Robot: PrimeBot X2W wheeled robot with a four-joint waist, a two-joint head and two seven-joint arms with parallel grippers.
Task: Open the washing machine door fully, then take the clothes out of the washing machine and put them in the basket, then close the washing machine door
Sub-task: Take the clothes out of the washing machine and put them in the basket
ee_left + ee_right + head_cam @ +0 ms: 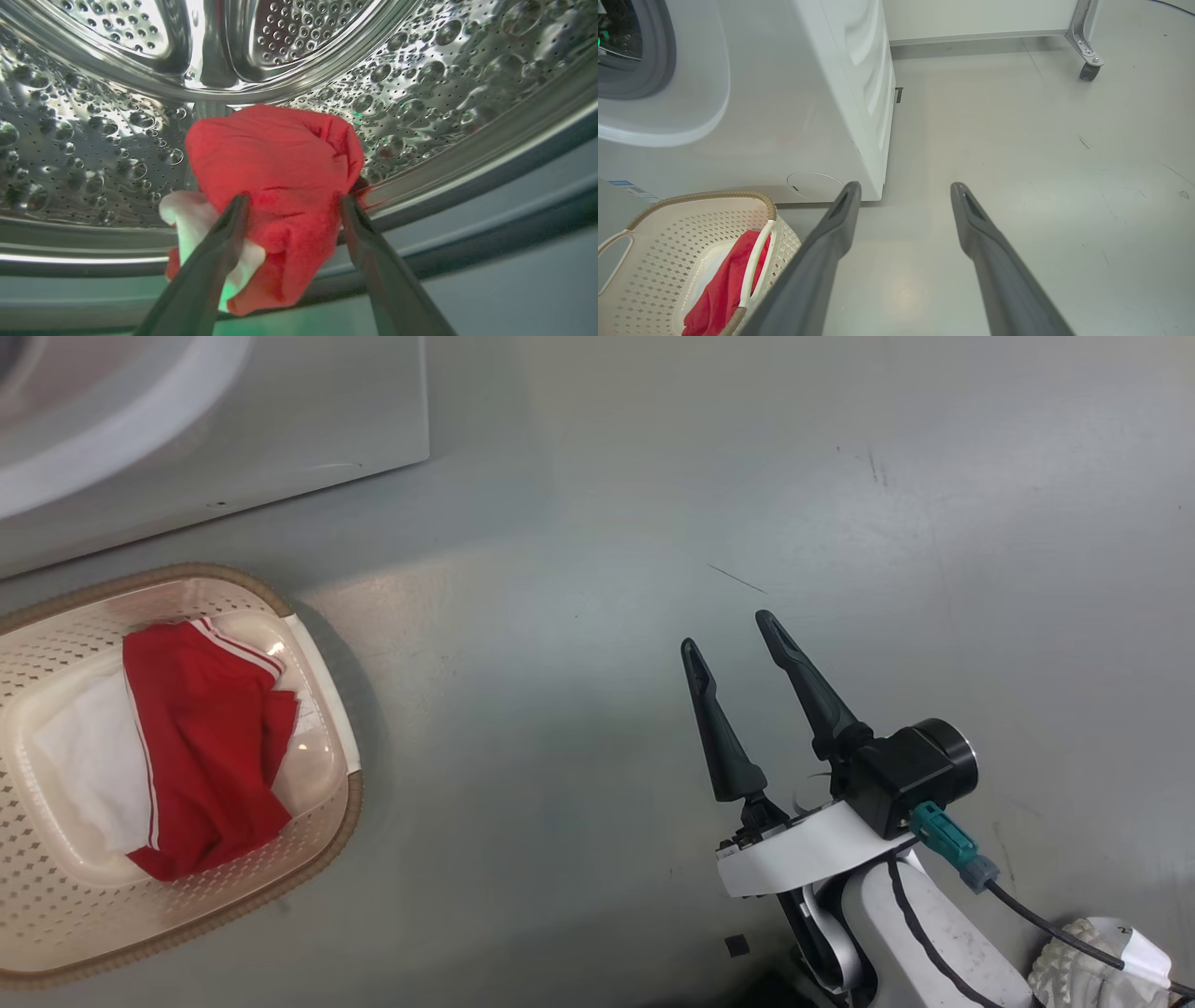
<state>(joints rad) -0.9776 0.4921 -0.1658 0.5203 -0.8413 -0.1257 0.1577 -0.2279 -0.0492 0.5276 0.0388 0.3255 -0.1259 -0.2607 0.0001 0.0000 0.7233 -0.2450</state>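
- In the left wrist view, the left gripper [293, 201] is seen nearest, its two dark fingers spread as wide as they go. A red cloth bunch [271, 158] with a white patch is flanked by them. Whether the pads press on the cloth cannot be told.
- The bunch is seen lying at the front lip of the perforated steel drum [84, 140], with the dimpled wall and the back panel behind it.
- In the head view, the right gripper [726, 631] is held over the grey floor [747, 476], its fingers wide apart with nothing between them. A teal connector [943, 835] with a black cable is seen at its wrist.
- In the right wrist view, the same gripper [905, 186] is shown empty and pointed along the floor past the machine's corner.
- The basket [327, 840] is set on the floor well apart from the right gripper, on the robot's left, just in front of the washing machine [308, 420].
- A red and white garment [205, 737] is laid inside the basket. From above, its white stripes and a white panel are made out.
- From the right wrist the basket [705, 195] is seen at an angle, and the garment [719, 294] is partly crossed by a white handle [754, 261].
- On the washing machine [794, 116], that view adds a round hatch [815, 184], a blue label [628, 186], the side panel and the grey rubber ring [663, 70] around the opening.
- Farthest off, a castor [1087, 70] under a metal leg is seen by the wall.
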